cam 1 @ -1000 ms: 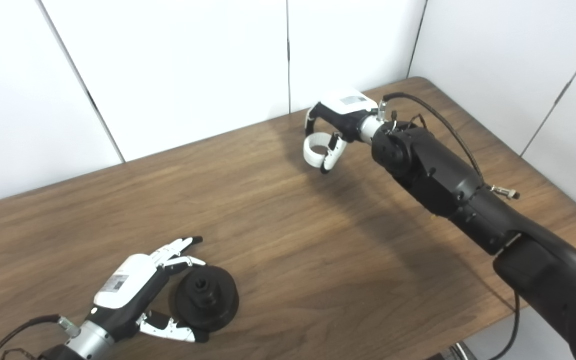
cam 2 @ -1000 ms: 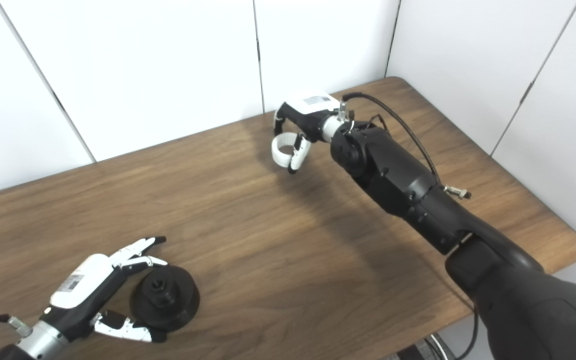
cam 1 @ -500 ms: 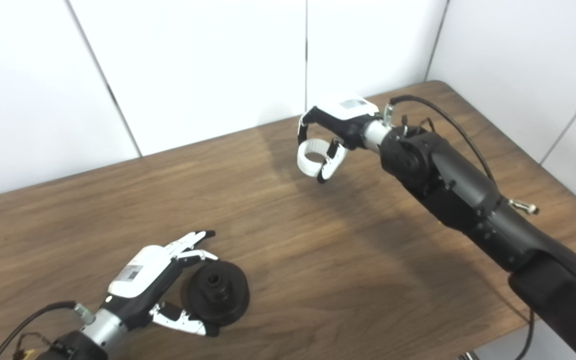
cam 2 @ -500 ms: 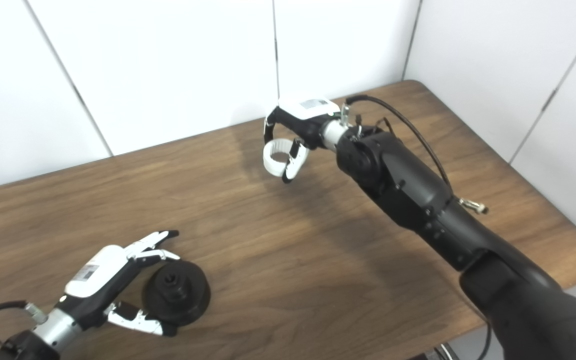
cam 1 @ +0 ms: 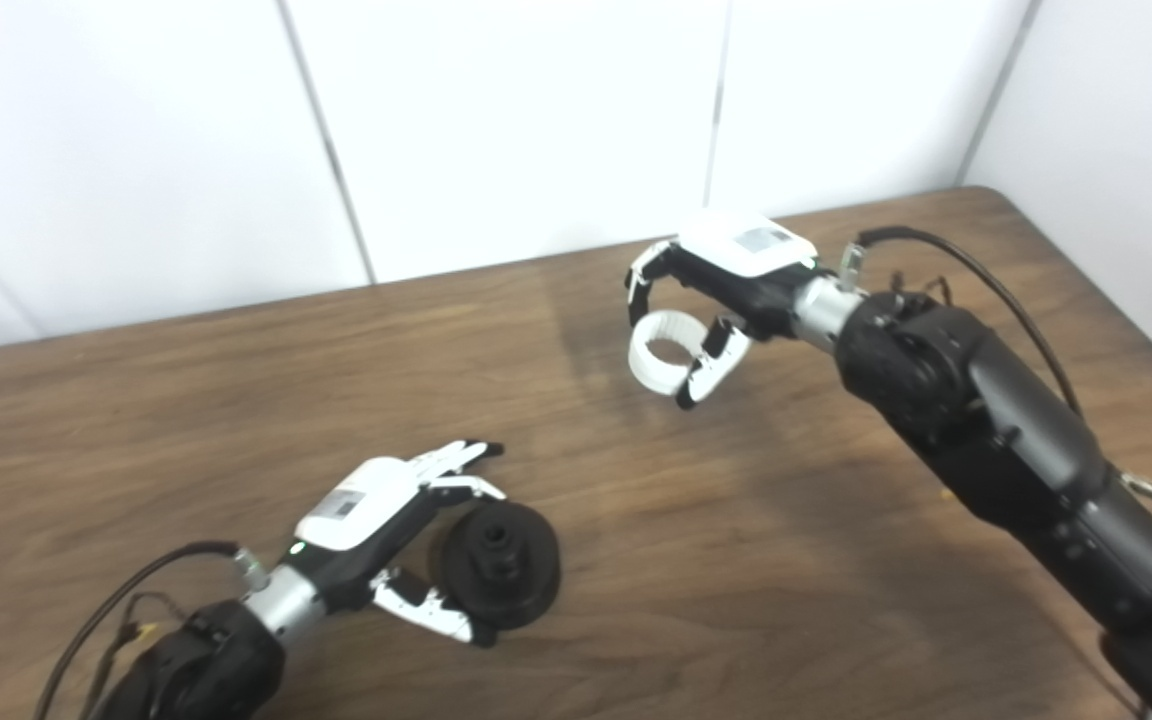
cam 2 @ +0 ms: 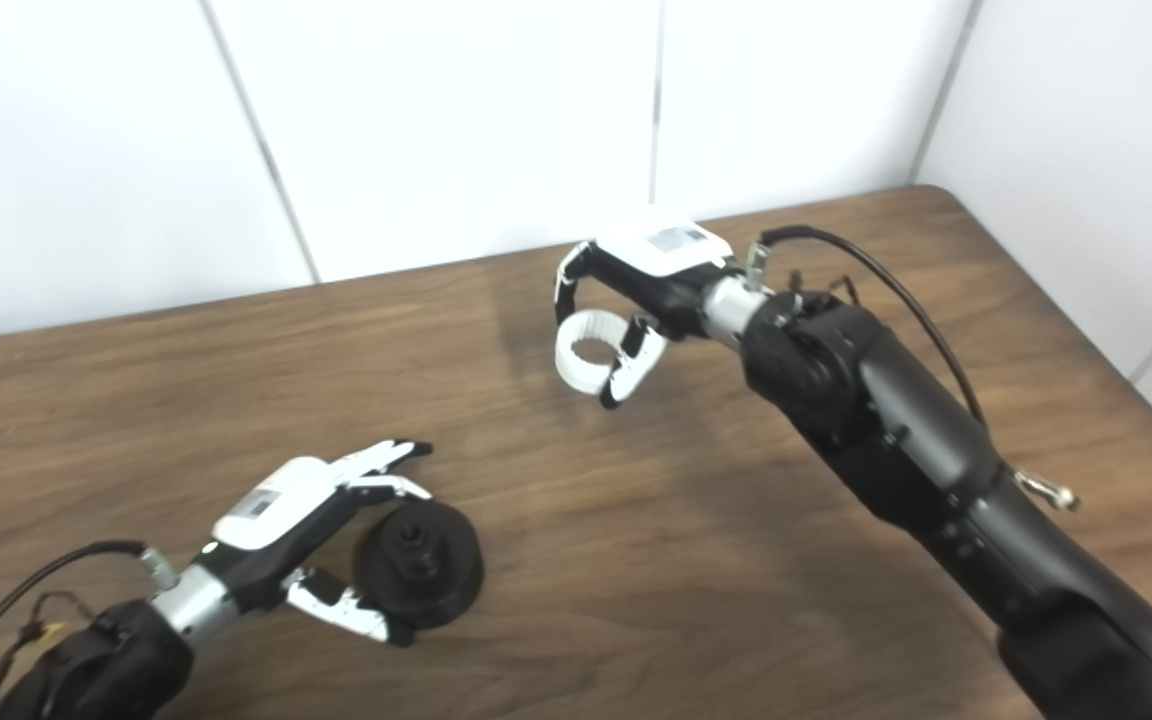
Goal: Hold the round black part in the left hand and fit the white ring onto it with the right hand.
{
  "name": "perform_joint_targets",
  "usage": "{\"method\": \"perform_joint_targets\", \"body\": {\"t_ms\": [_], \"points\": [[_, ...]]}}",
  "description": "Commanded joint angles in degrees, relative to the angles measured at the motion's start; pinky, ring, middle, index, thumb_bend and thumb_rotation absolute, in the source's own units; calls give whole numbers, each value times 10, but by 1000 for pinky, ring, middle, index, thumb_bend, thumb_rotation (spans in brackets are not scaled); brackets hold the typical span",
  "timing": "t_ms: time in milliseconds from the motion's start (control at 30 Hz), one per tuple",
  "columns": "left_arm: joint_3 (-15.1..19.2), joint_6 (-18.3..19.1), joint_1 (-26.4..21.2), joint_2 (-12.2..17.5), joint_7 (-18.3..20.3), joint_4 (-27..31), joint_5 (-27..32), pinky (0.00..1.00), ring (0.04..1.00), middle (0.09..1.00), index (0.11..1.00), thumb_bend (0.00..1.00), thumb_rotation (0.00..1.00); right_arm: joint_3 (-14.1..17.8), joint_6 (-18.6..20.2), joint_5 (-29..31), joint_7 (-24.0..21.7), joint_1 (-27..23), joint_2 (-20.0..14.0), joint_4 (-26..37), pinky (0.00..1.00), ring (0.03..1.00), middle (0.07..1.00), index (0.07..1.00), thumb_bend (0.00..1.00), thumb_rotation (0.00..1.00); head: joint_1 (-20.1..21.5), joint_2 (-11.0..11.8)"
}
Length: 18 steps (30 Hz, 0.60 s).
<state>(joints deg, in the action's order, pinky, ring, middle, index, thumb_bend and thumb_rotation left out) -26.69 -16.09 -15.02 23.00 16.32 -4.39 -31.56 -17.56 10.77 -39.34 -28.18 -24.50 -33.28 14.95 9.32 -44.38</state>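
The round black part (cam 1: 508,570) lies flat on the wooden table (cam 1: 186,390) near its front left, hub upward. My left hand (cam 1: 376,508) is beside it on the left, open. Its fingers (cam 1: 456,462) reach over the part's far rim and its thumb (cam 1: 426,612) lies along the near rim. Whether they touch the part I cannot tell. My right hand (cam 1: 731,275) hovers above the table's back middle, shut on the white ring (cam 1: 658,350), which hangs between its fingers and thumb with its opening facing up and toward me.
White wall panels (cam 1: 516,120) rise directly behind the table's back edge. The table's right corner (cam 1: 986,195) shows at the upper right. A black cable (cam 1: 976,270) loops over the right forearm. Bare wood (cam 1: 636,520) lies between the two hands.
The camera has turned, shifting the whole picture right. My right hand has carried the white ring somewhat nearer the black part. My left hand stays beside the part.
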Motion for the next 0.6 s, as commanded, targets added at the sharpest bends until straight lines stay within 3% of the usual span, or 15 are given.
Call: {"method": "perform_joint_targets", "body": {"t_ms": [0, 233, 567], "points": [[-18, 34, 7, -1, 34, -20, -32, 961, 988, 974, 489, 522, 74, 14, -17, 9, -4, -20, -11, 28, 645, 790, 776, 481, 522, 134, -20, -4], [-28, 47, 1, -18, 29, -20, -46, 952, 987, 976, 489, 521, 75, 25, -19, 40, -39, -12, -14, 68, 666, 798, 782, 480, 522, 135, -71, -16], [-35, 57, -3, -28, 20, -24, -52, 967, 978, 975, 488, 521, 76, 18, -29, 54, -70, -8, -4, 98, 632, 796, 788, 479, 521, 140, -97, -21]]}}
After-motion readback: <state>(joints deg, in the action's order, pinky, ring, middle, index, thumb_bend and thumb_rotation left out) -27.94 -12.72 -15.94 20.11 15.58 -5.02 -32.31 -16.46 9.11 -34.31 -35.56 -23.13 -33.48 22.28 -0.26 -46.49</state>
